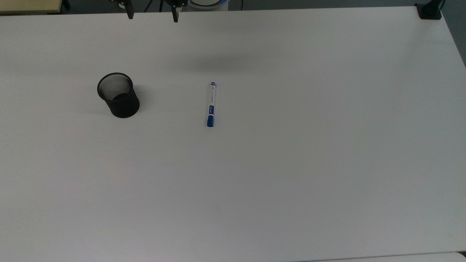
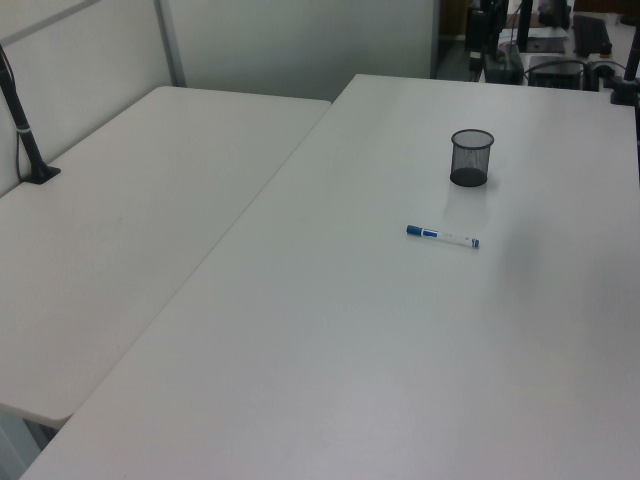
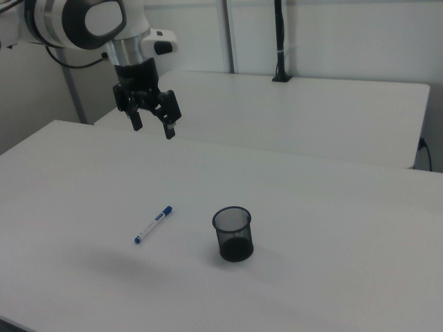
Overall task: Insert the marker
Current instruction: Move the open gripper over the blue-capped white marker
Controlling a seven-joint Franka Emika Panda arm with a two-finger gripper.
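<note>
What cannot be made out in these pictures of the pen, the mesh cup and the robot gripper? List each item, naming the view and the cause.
- Small print on the slim white-barrelled marker with a blue cap: too small to read in the top view.
- Black two-finger gripper: the top view's upper edge cuts off everything above the fingertips.
- Floor of the black mesh cup: dark, and partly hidden by its own wall in the right view.
- Far corner of the white table: cut off by the left view's right edge.

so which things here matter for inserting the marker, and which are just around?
Job:
marker, lying flat on the table
black mesh cup, upright
gripper, open, up above the table

Just around:
black clamp post on the neighbouring table
</note>
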